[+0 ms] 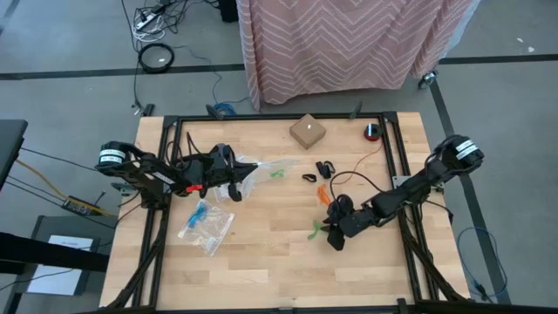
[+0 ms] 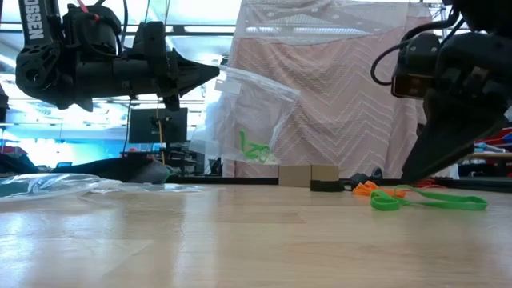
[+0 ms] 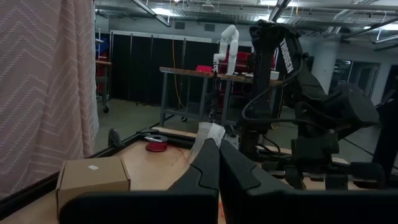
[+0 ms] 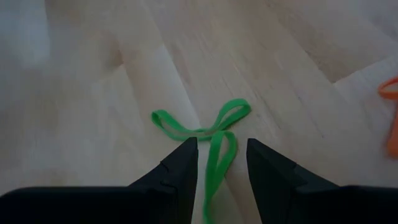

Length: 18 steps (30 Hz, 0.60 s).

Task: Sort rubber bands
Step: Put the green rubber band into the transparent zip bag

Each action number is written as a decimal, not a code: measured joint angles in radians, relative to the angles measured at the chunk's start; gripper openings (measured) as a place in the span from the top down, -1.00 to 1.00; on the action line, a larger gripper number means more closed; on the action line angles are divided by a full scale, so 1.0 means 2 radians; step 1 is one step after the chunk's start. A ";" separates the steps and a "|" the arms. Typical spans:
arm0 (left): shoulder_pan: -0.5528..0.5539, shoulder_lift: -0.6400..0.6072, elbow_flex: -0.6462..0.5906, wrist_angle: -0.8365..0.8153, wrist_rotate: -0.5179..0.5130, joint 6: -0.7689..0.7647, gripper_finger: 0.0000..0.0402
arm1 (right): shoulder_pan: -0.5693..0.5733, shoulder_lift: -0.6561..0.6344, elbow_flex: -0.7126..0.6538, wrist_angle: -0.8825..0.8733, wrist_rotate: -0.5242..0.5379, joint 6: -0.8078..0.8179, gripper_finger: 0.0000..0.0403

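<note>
Looking straight down, the left gripper [image 1: 237, 177] pinches the edge of a clear zip bag [image 1: 261, 169] with a green band inside, while a second clear bag [image 1: 207, 227] holding blue bands lies flat on the wooden table [image 1: 261, 262]. The right gripper [image 1: 330, 235] sits low by loose green rubber bands [image 1: 316, 230]; orange bands [image 1: 324, 193] and black bands [image 1: 321, 170] lie farther back, near a cardboard box [image 1: 307, 131].

At table height, the lifted bag hangs from the left fingers, which are closed on it, and the green bands [image 2: 428, 200] lie on the wood.

Left wrist: fingers [image 3: 208, 168] pressed together.

Right wrist: fingers [image 4: 183, 165] apart, straddling one green loop [image 4: 214, 158] without clamping it.
</note>
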 joint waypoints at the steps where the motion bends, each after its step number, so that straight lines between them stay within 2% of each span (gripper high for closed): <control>1: 0.000 0.000 0.000 0.000 0.000 0.000 0.98 | 0.000 0.008 0.000 0.004 0.000 0.000 0.37; 6: 0.000 0.000 0.000 0.000 0.000 0.000 0.98 | -0.001 0.052 0.009 0.033 -0.006 -0.003 0.37; 9: 0.000 0.000 0.000 0.001 0.000 0.000 0.98 | -0.003 0.062 0.030 0.004 -0.006 -0.020 0.42; 11: 0.000 0.000 0.000 0.001 0.000 0.000 0.98 | -0.004 0.064 0.043 -0.031 -0.001 -0.022 0.53; 15: 0.000 0.000 0.000 0.001 0.000 0.000 0.98 | -0.004 0.065 0.063 -0.084 0.012 -0.033 0.92; 18: 0.000 0.000 0.000 0.000 0.000 -0.002 0.98 | -0.004 0.065 0.077 -0.120 0.035 -0.032 0.97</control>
